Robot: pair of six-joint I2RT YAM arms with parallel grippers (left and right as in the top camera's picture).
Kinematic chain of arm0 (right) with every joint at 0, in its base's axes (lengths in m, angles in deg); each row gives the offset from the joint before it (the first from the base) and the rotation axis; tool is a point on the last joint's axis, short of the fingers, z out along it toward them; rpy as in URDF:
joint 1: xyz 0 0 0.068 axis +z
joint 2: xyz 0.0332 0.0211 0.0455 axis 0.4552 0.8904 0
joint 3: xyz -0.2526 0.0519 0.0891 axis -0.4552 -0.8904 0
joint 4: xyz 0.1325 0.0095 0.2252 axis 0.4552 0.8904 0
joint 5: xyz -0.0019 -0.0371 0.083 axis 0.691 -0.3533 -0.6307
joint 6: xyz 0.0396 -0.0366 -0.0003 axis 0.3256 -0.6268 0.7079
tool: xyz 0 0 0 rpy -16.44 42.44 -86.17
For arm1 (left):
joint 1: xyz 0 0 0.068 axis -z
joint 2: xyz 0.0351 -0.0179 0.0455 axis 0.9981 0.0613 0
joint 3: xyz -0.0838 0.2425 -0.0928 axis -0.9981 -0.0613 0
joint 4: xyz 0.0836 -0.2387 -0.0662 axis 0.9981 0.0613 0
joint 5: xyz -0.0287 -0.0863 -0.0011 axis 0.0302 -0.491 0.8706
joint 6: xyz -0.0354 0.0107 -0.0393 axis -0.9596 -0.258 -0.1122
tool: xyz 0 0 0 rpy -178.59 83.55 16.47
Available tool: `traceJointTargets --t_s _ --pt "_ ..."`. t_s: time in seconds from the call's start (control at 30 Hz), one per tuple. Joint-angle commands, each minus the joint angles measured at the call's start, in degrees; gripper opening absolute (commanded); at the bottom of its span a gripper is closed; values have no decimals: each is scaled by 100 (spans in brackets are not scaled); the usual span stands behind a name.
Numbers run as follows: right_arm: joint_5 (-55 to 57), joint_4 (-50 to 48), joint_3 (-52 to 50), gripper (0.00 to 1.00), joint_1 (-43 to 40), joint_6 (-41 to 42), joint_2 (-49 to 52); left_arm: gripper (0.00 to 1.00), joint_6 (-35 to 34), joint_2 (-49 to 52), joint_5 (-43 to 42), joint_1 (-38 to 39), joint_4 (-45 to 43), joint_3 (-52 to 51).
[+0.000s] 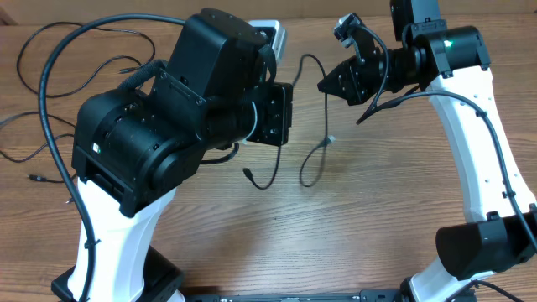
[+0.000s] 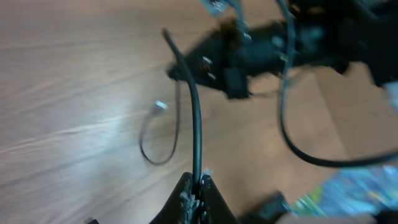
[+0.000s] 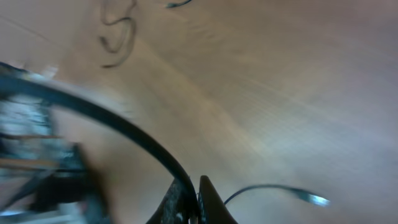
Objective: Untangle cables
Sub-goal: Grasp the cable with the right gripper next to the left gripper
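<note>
In the overhead view my left gripper point(image 1: 285, 113) and right gripper point(image 1: 322, 84) face each other above the middle of the table. A thin black cable point(image 1: 311, 58) arcs between them. Another stretch point(image 1: 325, 117) hangs below the right gripper to a loop in the air point(image 1: 309, 174). A curl with a plug end point(image 1: 267, 183) lies below the left gripper. In the left wrist view the jaws point(image 2: 198, 186) are shut on a black cable point(image 2: 196, 124). In the right wrist view the jaws point(image 3: 194, 190) are shut on a black cable point(image 3: 124, 127); a silver plug end point(image 3: 316, 200) hangs nearby.
More loose black cables point(image 1: 50, 84) lie at the table's left, with a plug end point(image 1: 34, 178). A pale box point(image 1: 275, 33) sits behind the left arm. A colourful packet point(image 2: 339, 190) shows at the left wrist view's lower right. The right arm's base point(image 1: 482, 243) stands at the lower right.
</note>
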Motion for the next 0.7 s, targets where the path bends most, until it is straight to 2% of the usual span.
traceJointTargets --t_s 0.0,0.13,0.2,0.3,0.37,0.43,0.57,0.67 --pt "-1014 422 11 4 -4 1038 7 4 131 -129 1189 4 2 0" --pt "-1843 1058 11 4 -4 1038 7 6 153 -122 2186 -2 2 0" --pt "-2277 1410 11 4 -4 1034 4 10 153 -122 2420 -79 2 0" --pt "-2385 1631 13 4 -4 951 4 17 162 -122 2240 -190 2 0" --pt "-2396 1648 13 4 -4 951 4 18 319 -122 1862 -245 2 0" --pt "-2402 1644 13 4 -2 914 -7 24 483 -120 1526 -254 2 0" --pt "-3080 1735 15 4 57 192 -92 24 516 -118 1228 -254 2 -2" --pt "-3370 1687 20 4 109 -52 -212 23 369 -107 1027 -254 2 -2"
